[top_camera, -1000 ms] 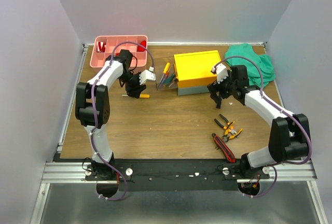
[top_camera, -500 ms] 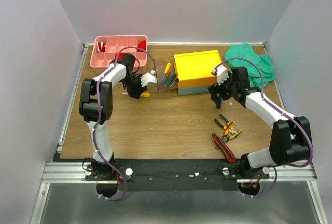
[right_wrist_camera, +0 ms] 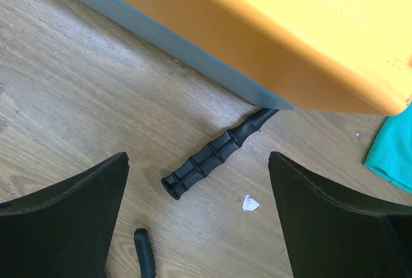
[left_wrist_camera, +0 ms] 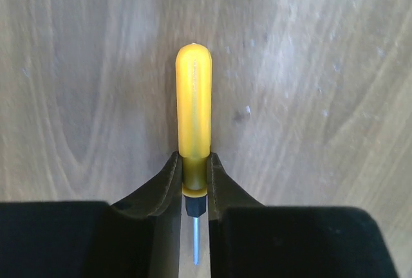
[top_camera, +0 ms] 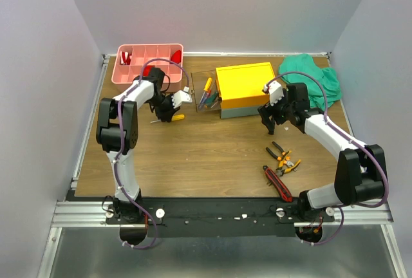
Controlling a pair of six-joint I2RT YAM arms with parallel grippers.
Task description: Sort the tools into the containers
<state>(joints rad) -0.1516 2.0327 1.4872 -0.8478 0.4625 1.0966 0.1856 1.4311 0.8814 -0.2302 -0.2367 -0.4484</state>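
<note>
1. Left gripper: jaws clamped on the yellow-handled screwdriver, pinching the collar end of the handle. The handle points away from the wrist, and the metal shaft runs back between the fingers.
2. The screwdriver is over bare wooden table, in front of the pink tray's right half. Cannot tell whether it is lifted or resting on the table.
3. Right gripper: jaws wide apart, holding nothing, at the toolbox's front right corner.
4. Below it is the black hammer, with its ribbed handle on the table and its head end hidden under the toolbox edge.
5. More screwdrivers lie just left of the toolbox.
6. Orange-and-black pliers and red-and-black cutter lie on the table near the right arm, close together.
7. The yellow toolbox lid is shut.
</note>
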